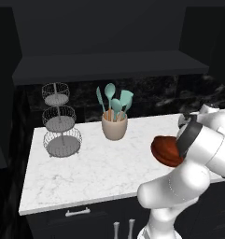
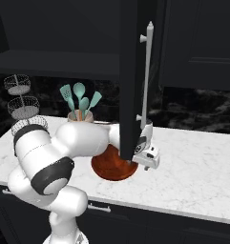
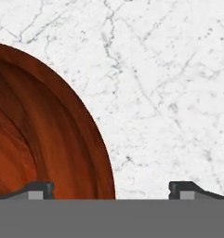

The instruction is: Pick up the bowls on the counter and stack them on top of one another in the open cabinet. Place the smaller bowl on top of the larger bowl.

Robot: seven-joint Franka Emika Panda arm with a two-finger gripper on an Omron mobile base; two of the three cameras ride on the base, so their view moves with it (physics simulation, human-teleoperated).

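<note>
The larger bowl (image 2: 111, 167), wide, glossy and reddish-brown, sits on the white marble counter (image 2: 197, 176) near its front edge; it also shows beside my elbow (image 1: 166, 150). My gripper (image 2: 147, 155) hangs just over the bowl's right rim, partly behind the cabinet door. In the hand view the gripper (image 3: 112, 189) is open and straddles the rim: one fingertip (image 3: 39, 188) over the bowl's inside (image 3: 39, 130), the other over bare marble (image 3: 169, 93). The open cabinet (image 1: 109, 65) is above, its dark shelf floor bare. The smaller bowl is out of view.
A beige utensil cup (image 1: 115, 127) with teal spoons stands at the back of the counter. A three-tier wire basket stand (image 1: 60, 126) is at the far left. The cabinet's open black door (image 2: 133, 71) with a long handle hangs right in front of my wrist.
</note>
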